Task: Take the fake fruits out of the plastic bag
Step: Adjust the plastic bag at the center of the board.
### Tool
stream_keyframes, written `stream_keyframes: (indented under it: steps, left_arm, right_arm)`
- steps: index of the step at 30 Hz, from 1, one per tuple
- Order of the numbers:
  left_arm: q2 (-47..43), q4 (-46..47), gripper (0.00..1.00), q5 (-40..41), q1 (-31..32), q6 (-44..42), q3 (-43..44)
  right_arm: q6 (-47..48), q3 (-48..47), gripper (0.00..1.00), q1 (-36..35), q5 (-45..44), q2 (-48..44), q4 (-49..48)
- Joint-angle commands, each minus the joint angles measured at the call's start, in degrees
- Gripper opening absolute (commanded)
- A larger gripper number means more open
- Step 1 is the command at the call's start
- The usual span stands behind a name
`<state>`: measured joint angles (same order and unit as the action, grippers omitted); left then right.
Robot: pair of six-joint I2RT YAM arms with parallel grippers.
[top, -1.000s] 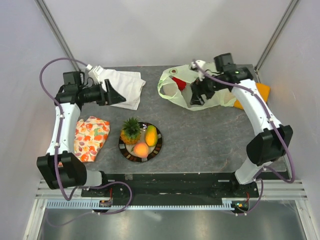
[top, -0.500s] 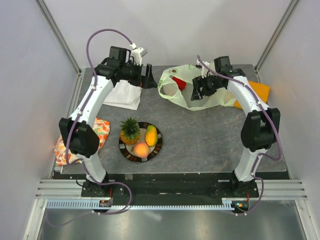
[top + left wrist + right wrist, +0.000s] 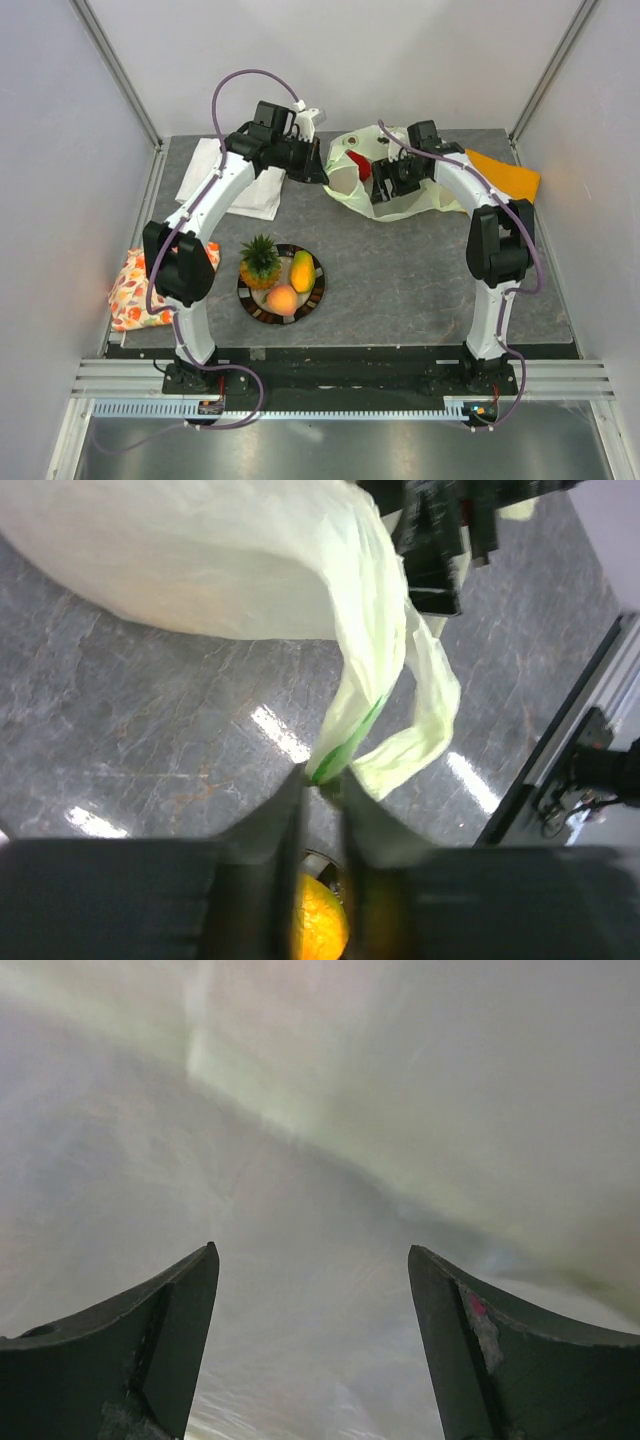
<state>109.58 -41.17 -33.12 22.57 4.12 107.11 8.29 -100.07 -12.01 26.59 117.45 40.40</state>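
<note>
top external: set high behind the arm bases, facing down over the whole table [image 3: 400, 290] from afar. left wrist: close behind the left gripper [image 3: 322, 785], facing past its tips onto the plastic bag [image 3: 250, 560] just ahead. right wrist: behind the right gripper [image 3: 311, 1248], very near, bag film filling everything ahead of its tips. shared by all three: that bag.

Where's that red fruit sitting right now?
In the overhead view, the red fruit lies in the open mouth of the pale-green bag, at the far side of the table, to the right of the white cloth.
</note>
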Motion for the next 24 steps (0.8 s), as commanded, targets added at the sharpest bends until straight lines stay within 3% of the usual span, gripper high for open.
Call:
stream_keyframes:
  steps: [1,5,8,12,16,24]
  left_arm:
    - [-2.2,0.2,0.02,-1.9,-0.1,-2.1,0.2]
    - [-9.5,-2.6,0.02,-1.2,-2.4,-4.0,-4.5]
    - [-14.1,-7.6,0.02,-0.5,-3.3,-11.3,-7.0]
    - [-17.3,-10.8,0.02,0.4,-3.2,-14.3,-11.7]
    - [-15.5,-10.5,0.01,1.1,-3.1,-14.7,-14.3]
    - [-10.0,-9.5,0.01,2.4,-2.6,-14.4,-7.5]
  right_arm:
    - [-0.7,6.9,0.85,-0.1,-4.3,-5.3,-0.4]
    - [-0.9,17.6,0.85,1.7,-6.4,-12.8,-0.4]
    - [-0.8,23.1,0.85,2.2,-8.7,-19.1,-0.5]
    - [-2.1,26.3,0.86,2.1,-6.9,-22.4,-2.1]
    - [-2.6,22.5,0.85,1.2,-2.9,-18.0,-5.9]
    - [-6.6,5.9,0.87,-3.5,0.7,-3.7,-8.8]
